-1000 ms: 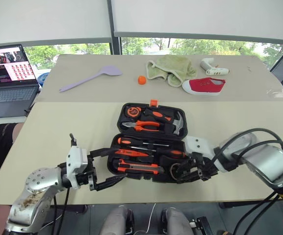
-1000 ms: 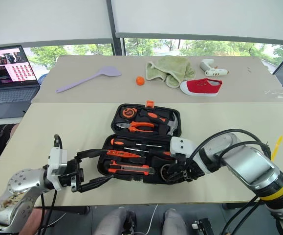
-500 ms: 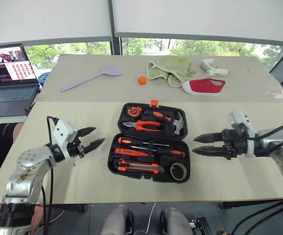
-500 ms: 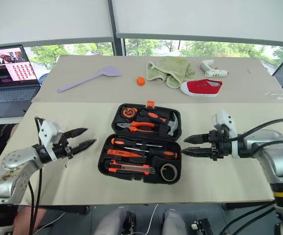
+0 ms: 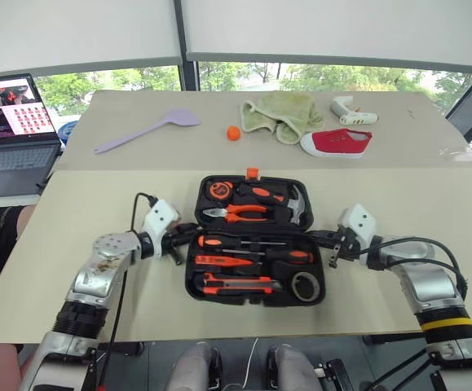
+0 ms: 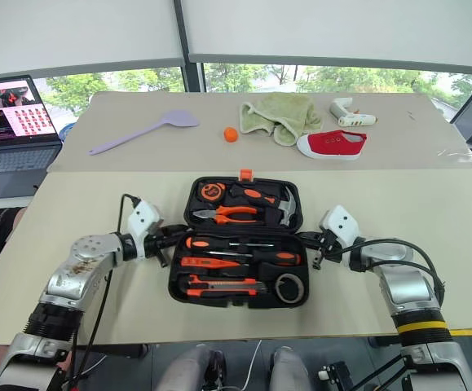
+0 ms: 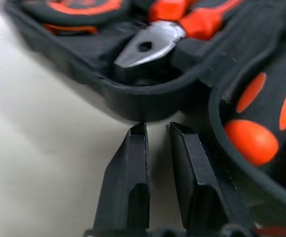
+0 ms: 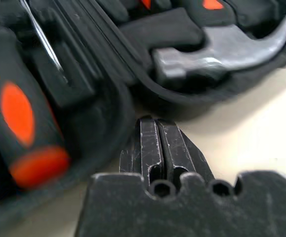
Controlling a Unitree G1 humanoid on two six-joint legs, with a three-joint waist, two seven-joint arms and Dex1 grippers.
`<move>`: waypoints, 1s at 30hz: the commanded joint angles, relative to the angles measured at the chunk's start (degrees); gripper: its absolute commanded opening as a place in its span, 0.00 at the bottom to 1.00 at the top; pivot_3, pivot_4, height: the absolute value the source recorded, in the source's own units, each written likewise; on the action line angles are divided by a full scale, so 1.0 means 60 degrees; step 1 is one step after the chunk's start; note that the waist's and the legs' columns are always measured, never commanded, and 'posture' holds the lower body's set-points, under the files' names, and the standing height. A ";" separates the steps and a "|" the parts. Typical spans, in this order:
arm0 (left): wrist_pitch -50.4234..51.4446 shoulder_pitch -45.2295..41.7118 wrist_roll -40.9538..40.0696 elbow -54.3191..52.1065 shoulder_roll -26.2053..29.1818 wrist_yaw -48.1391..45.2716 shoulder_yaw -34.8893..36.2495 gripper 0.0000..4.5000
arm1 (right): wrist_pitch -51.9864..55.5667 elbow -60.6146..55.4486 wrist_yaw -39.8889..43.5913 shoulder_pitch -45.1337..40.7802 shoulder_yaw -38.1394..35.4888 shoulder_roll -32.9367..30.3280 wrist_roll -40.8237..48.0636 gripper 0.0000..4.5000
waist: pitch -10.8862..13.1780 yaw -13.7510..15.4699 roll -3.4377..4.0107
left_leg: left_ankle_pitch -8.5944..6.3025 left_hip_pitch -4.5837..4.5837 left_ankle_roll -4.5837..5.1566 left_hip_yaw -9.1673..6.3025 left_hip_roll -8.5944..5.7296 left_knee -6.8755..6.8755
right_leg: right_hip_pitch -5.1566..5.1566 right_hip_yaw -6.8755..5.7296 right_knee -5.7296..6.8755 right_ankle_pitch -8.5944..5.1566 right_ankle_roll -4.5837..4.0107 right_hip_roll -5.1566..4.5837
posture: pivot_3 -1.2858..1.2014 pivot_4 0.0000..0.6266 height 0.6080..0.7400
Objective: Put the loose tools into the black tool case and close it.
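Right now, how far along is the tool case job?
Done: the screwdrivers, utility knife and tape roll lie in the open black tool case. In hand: the left gripper and the right gripper sit at its hinge ends, holding nothing. Left: fold the lid shut and latch it.

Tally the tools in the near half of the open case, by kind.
Black-and-orange screwdrivers: 2
Slim orange screwdriver: 1
Utility knife: 1
Tape roll: 1
Total: 5
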 commanded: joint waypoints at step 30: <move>0.8269 -0.2980 -0.3082 -0.0792 0.0141 0.2370 0.2151 1.00 | 0.8260 0.1039 -0.0328 -0.4077 -0.0015 -0.1452 0.1887 0.99 | 0.0009 -0.0009 -0.0016 | 0.0012 -0.0013 0.0026 -0.0014 -0.0013 0.0031 | -0.0043 0.0012 0.0097 0.0013 -0.0022 -0.0029 | 0.52 0.24 1.00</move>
